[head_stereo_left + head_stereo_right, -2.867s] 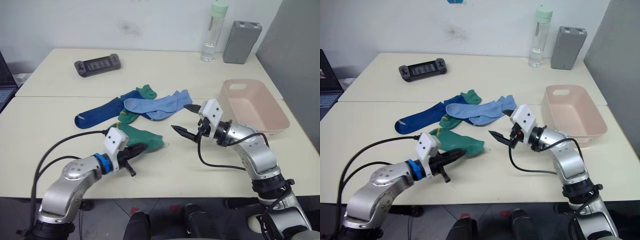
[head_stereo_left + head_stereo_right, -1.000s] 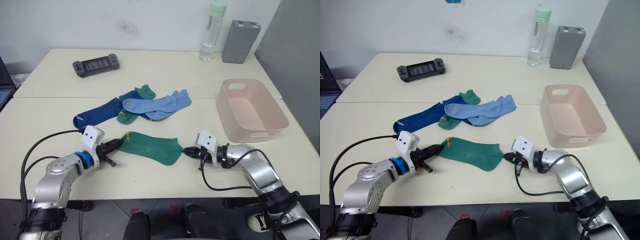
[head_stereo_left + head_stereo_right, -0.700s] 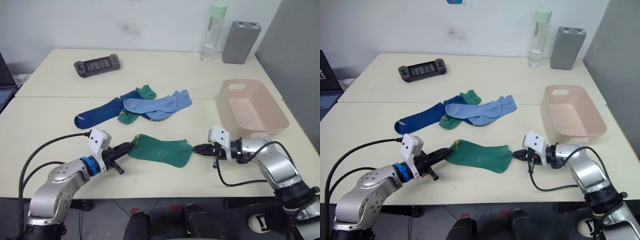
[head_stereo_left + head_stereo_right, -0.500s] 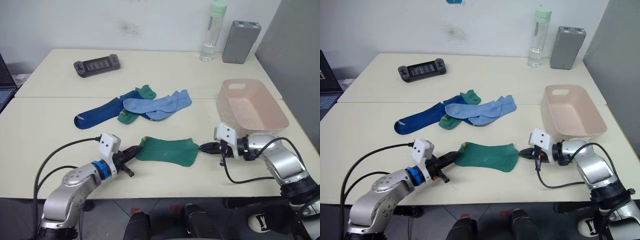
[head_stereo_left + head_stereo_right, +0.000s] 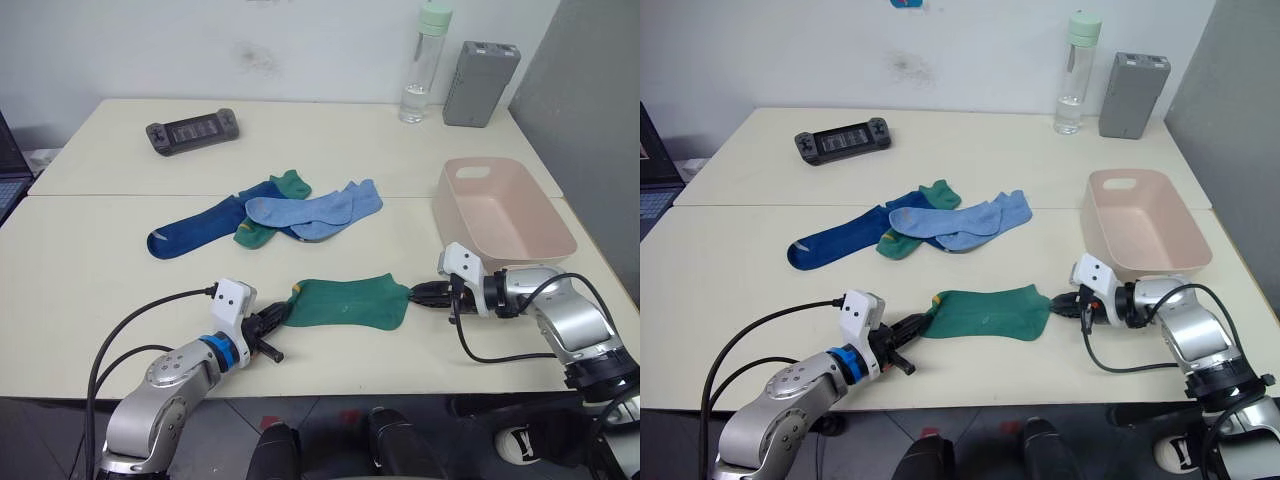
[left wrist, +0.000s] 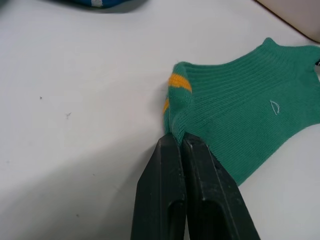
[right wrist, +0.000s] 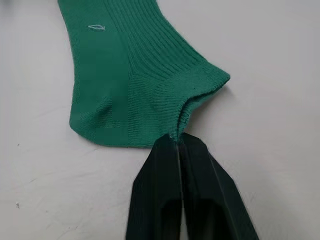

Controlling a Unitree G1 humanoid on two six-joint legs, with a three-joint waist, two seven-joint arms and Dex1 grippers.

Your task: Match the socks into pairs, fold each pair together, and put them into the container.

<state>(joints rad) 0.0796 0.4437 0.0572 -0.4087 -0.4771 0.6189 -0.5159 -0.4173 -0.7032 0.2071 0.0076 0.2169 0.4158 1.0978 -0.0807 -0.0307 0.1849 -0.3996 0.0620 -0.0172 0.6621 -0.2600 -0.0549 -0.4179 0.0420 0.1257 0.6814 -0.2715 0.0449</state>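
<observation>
Sock (image 5: pixel 348 302), green, lies stretched flat on the counter (image 5: pixel 90 260) between both grippers: left gripper (image 5: pixel 278 318) pinches its yellow-marked end, right gripper (image 5: pixel 417 293) its cuff, fingers clamped tight. Next likely comes fetching its mate from the pile (image 5: pixel 290 210), then the bin (image 5: pixel 505 215).

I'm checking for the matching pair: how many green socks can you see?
2. One green sock lies stretched between the left gripper and right gripper; the other green sock sits partly buried in the pile behind.
</observation>
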